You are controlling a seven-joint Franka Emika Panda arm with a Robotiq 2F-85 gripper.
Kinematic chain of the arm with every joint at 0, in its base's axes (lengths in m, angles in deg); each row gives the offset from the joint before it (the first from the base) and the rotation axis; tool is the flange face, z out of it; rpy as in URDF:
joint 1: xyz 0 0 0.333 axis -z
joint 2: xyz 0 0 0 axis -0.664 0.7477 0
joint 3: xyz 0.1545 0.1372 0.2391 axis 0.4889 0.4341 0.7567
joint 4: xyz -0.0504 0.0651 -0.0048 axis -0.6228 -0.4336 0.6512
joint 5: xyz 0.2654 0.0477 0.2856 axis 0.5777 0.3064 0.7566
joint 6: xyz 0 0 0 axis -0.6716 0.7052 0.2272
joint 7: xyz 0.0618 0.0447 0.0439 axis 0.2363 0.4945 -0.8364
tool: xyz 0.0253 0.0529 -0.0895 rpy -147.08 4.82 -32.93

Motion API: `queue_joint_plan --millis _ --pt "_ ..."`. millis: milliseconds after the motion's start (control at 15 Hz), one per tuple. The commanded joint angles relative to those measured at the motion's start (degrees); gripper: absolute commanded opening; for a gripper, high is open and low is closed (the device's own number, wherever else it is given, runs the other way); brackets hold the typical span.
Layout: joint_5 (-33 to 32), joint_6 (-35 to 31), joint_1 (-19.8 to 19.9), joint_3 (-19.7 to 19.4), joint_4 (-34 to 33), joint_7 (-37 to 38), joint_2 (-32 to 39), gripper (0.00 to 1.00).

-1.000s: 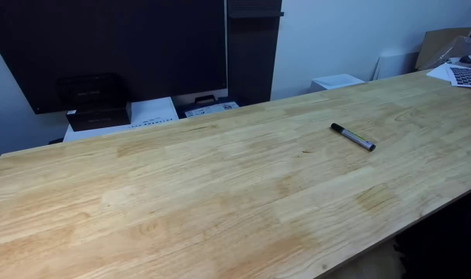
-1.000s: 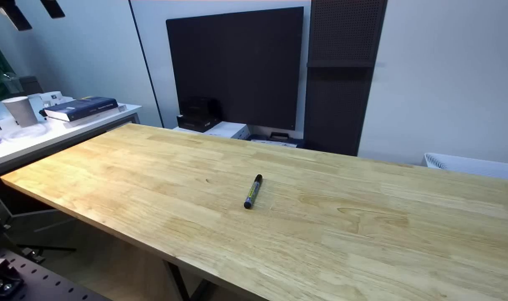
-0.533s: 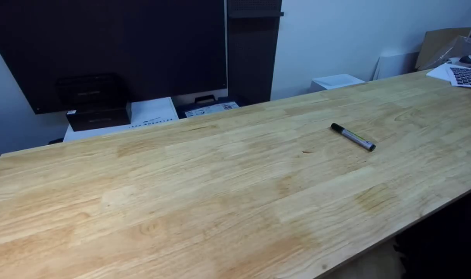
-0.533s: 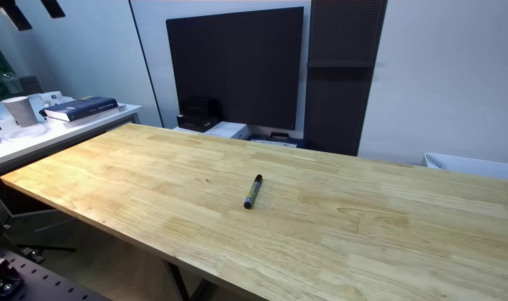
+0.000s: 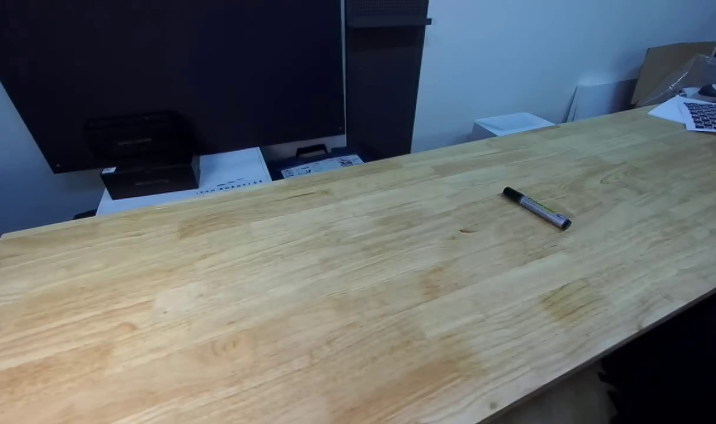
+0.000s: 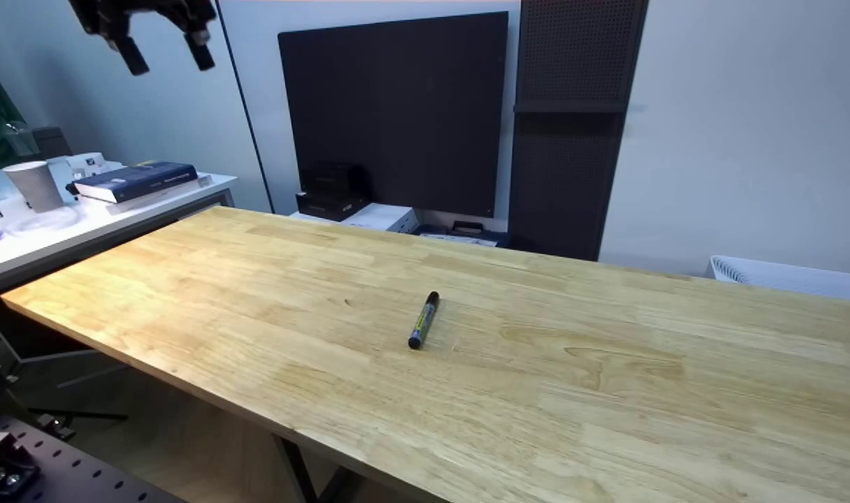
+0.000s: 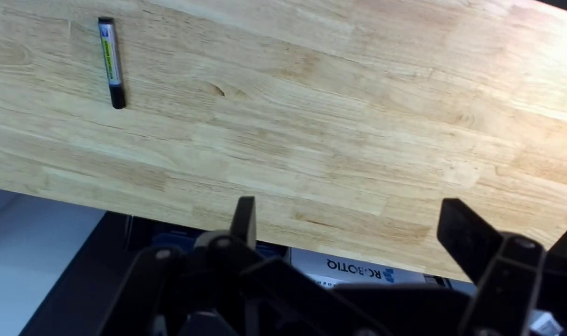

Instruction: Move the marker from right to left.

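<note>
The marker lies flat on the wooden table and shows in both exterior views, as a slim stick with a black cap and a grey body. In the wrist view the marker is at the upper left, away from the fingers. My gripper hangs high at the upper left of an exterior view, well above the table. In the wrist view my gripper has its fingers wide apart, with nothing between them.
Behind the table stand a black board, boxes and a white bin. A side table with a book and a cup stands at the left. Papers lie at the table's far right end.
In an exterior view my gripper has moved right and slightly down, further into view, during the last half second. The marker has not moved.
</note>
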Motion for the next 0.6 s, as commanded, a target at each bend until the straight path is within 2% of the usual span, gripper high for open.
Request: queue_joint_plan --millis 0,200,267,333,533 --pt "2.83 -5.47 1.66 -7.65 0.39 -9.47 9.23 1.00" --pt "3.12 -6.09 5.30 -12.51 -2.38 -13.97 17.64 1.00" --pt "1.65 -5.53 7.21 -12.89 -3.57 -12.18 19.78 1.00" --pt "1.92 -6.31 6.05 -11.34 0.34 -12.50 14.76 1.00" --pt "1.73 -6.35 8.41 -12.42 -1.99 -13.00 19.46 1.00"
